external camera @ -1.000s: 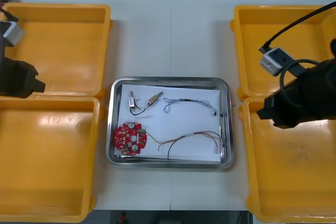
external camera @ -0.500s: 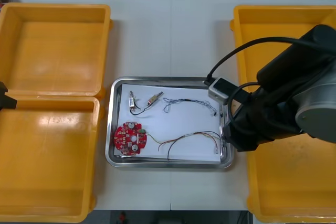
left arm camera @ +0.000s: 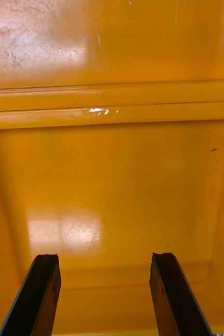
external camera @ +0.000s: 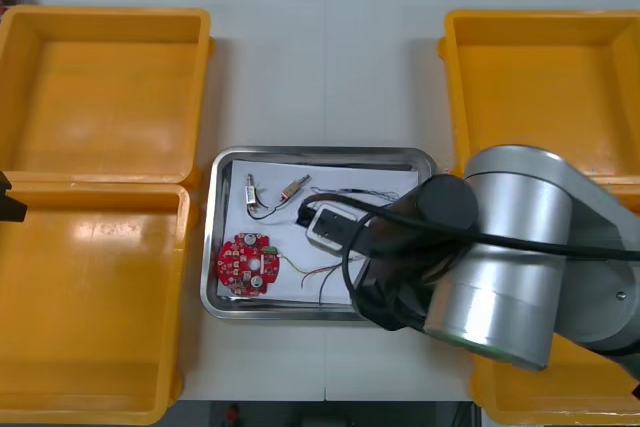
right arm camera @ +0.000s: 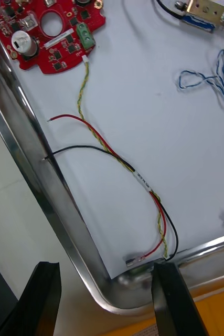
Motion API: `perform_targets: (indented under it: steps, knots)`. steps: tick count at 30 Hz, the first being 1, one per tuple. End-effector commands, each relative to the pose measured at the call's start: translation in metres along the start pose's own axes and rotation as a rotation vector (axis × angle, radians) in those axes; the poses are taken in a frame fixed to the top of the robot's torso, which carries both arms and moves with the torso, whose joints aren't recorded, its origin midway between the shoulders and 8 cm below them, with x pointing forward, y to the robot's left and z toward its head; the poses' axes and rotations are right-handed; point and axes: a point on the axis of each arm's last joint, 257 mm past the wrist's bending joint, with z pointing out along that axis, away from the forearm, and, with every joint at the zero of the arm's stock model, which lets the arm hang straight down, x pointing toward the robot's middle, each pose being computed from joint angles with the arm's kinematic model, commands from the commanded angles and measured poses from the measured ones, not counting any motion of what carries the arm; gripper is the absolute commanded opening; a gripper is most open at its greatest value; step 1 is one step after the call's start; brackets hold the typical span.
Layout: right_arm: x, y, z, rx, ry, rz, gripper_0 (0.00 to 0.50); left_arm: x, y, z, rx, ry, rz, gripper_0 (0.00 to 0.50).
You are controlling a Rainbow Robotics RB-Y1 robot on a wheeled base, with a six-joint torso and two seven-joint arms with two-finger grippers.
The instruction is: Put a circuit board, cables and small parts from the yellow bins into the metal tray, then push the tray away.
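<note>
The metal tray [external camera: 320, 154], lined white, holds a round red circuit board [external camera: 248, 264], two small metal parts [external camera: 294, 188] and cables. My right arm [external camera: 490, 257] reaches over the tray's front right part and hides it. In the right wrist view my right gripper [right arm camera: 106, 304] is open, its fingers [right arm camera: 172, 299] straddling the tray's rounded corner rim [right arm camera: 38, 173]. Past them lie the red and yellow cable [right arm camera: 122, 157], the board [right arm camera: 49, 31], the blue and white cable [right arm camera: 211, 79] and a small metal part [right arm camera: 203, 13]. My left gripper [left arm camera: 104, 299] hangs open over an orange bin floor [left arm camera: 112, 173].
Two yellow bins [external camera: 105, 87] stand at the table's left, another pair [external camera: 540, 87] at the right. My left arm [external camera: 8, 205] shows at the far left edge, between the left bins. Bare table lies beyond the tray's far rim.
My right arm swung left from above the right bins to over the tray's front right part, covering the cables there. The left arm drew back to the left edge.
</note>
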Motion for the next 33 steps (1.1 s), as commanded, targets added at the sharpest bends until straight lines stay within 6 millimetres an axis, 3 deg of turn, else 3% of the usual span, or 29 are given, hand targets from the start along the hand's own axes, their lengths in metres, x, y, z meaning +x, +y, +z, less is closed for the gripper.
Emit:
perform_targets:
  steps: [1,11,23,33]
  knots:
    - [-0.031,0.025,0.004,0.001,-0.05,-0.141,0.5,0.003,0.024,-0.006,-0.056,0.015,0.045,0.5]
    - [-0.033,0.044,0.04,-0.004,-0.04,-0.337,0.5,0.003,0.024,-0.006,-0.056,0.015,0.045,0.5]
    - [-0.036,0.062,0.075,-0.045,-0.006,-0.329,0.5,0.003,0.024,-0.006,-0.056,0.015,0.045,0.5]
    - [-0.031,0.074,0.087,-0.058,0.025,-0.345,0.5,0.003,0.024,-0.006,-0.056,0.015,0.045,0.5]
